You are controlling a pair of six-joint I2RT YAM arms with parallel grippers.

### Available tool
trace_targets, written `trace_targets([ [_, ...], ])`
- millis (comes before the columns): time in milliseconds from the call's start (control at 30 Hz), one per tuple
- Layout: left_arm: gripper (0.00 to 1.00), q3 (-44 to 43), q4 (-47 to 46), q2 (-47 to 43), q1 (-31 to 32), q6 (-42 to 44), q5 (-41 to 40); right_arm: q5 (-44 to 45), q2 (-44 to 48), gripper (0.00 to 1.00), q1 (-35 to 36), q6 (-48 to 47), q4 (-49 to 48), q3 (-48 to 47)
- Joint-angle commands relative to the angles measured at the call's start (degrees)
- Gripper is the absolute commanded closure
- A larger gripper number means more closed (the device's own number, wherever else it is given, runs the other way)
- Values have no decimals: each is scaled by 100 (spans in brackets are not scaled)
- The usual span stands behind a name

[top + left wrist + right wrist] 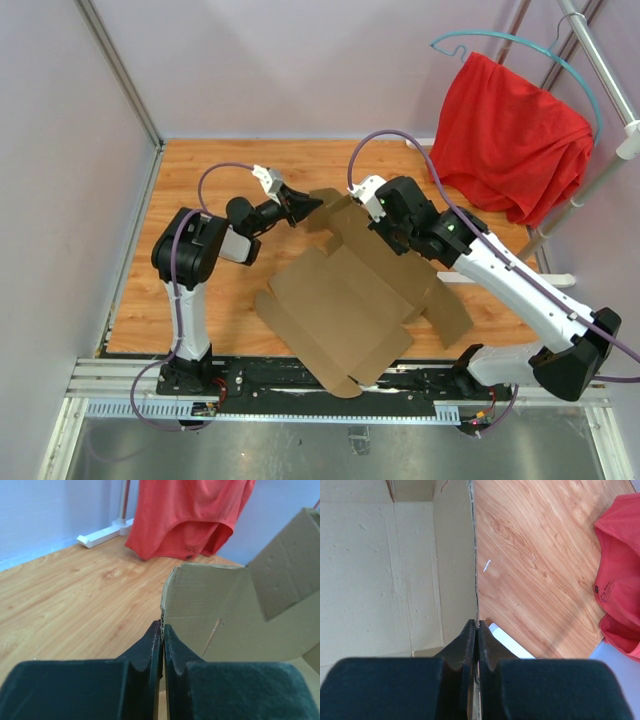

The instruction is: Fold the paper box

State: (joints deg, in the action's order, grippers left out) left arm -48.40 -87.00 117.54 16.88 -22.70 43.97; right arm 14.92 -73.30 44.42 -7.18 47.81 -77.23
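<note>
Left gripper (162, 628) pinches a flap of the brown cardboard paper box (340, 300); right gripper (477, 626) clamps its edge toward the red cloth (510, 140)

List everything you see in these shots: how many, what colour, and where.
paper box: one, brown, unfolded across the middle of the table
cloth: one, red, hanging at the far right
hanger: one, teal, above the cloth
rack: one, silver and white, far right corner
table: one, light wood, under the box
left gripper: one, black, shut on the box's far-left flap edge
right gripper: one, black, shut on the box's far-right edge
</note>
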Motion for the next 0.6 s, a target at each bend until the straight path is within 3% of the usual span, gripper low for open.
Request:
trace_targets([
  [0,93,204,-327,-341,-27,-46,14,7,-73,99,-106,154,97,-188],
  [567,100,848,657,-1809,78,-476,-135,27,-562,99,-55,413,181,-164],
])
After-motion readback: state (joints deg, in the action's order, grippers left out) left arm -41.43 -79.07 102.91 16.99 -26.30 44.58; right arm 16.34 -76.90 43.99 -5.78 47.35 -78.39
